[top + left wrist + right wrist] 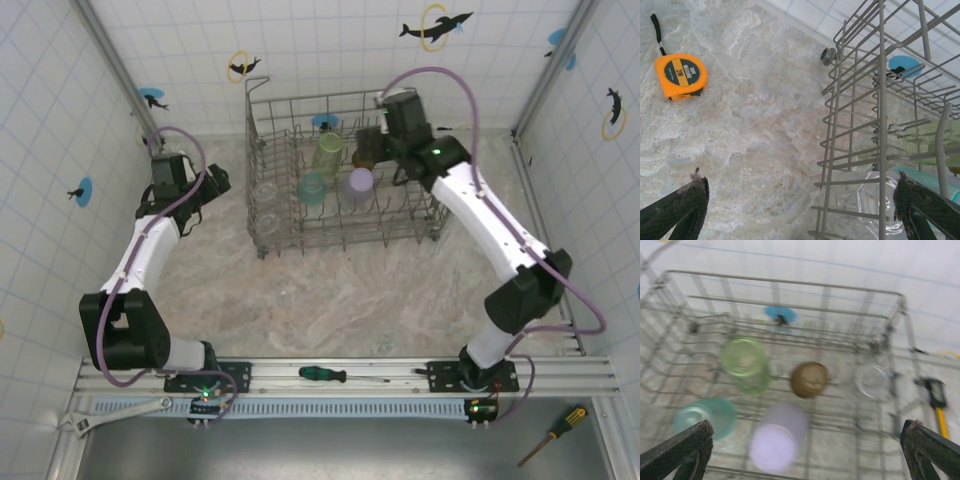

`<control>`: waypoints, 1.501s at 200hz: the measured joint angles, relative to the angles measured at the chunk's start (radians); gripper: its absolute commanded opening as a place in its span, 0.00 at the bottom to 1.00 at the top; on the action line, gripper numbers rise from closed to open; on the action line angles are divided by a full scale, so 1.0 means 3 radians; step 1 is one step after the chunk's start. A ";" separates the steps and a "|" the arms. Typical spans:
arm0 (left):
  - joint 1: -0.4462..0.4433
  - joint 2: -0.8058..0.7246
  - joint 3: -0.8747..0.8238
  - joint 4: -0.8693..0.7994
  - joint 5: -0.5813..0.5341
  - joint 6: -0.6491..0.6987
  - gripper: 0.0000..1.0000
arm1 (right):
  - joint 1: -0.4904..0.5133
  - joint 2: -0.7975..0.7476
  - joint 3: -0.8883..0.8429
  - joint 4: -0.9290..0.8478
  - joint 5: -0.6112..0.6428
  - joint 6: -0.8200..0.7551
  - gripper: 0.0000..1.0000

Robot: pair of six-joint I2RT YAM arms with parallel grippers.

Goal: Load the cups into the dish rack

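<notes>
Spanning the whole walled cell, the beige marble-patterned tabletop point(350, 310) carries the large rectangular grey wire dish rack point(350, 243), which stands toward the far wall, between the two arms.

The white-and-black left arm point(150, 250) reaches to the rack's left side. The left jaws are spread wide and grasp nothing. In the left wrist view they hang above the rack's outer wire wall, one finger point(682, 205) over bare tabletop and the other point(922, 205) over the basket. The white-and-black right arm point(490, 220) stretches over the rack's far right corner. The right jaws are likewise released and empty, hanging above the cups.

All the cups seen sit inside the rack among the tines. The tall pale green translucent tumbler point(745, 360) is toward the far side, with the amber-brown tumbler point(810, 380) just to its right. Nearer are the teal tumbler point(705, 417) and the lilac tumbler point(777, 437). One clear tumbler point(872, 381) sits toward the right end, and two more clear tumblers point(266, 190) stand along the left end.

An orange tape measure point(682, 75) lies on the tabletop, left of the rack. A green-handled screwdriver point(325, 374) rests on the near rail.
</notes>
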 measured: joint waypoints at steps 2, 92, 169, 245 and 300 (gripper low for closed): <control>0.0000 -0.0001 0.0000 0.0000 0.0001 0.0000 0.97 | -0.0053 -0.0034 -0.0045 -0.0004 -0.0001 0.0018 1.00; -0.0001 -0.0153 -0.0006 0.0061 0.0300 -0.0006 0.98 | -0.1764 -0.0713 -0.1228 -0.0278 -0.0292 0.0585 1.00; -0.0001 -0.0209 -0.0045 0.0118 0.0458 -0.0083 0.98 | -0.2281 -0.0687 -0.1868 -0.0298 -0.0430 0.0568 0.90; -0.0001 -0.0245 -0.0052 0.0130 0.0506 -0.0117 0.97 | -0.2382 -0.0078 -0.1878 -0.0212 -0.0516 0.0565 0.63; -0.0001 -0.0252 -0.0052 0.0150 0.0546 -0.0153 0.97 | -0.2406 0.0057 -0.1878 -0.0229 -0.0472 0.0561 0.13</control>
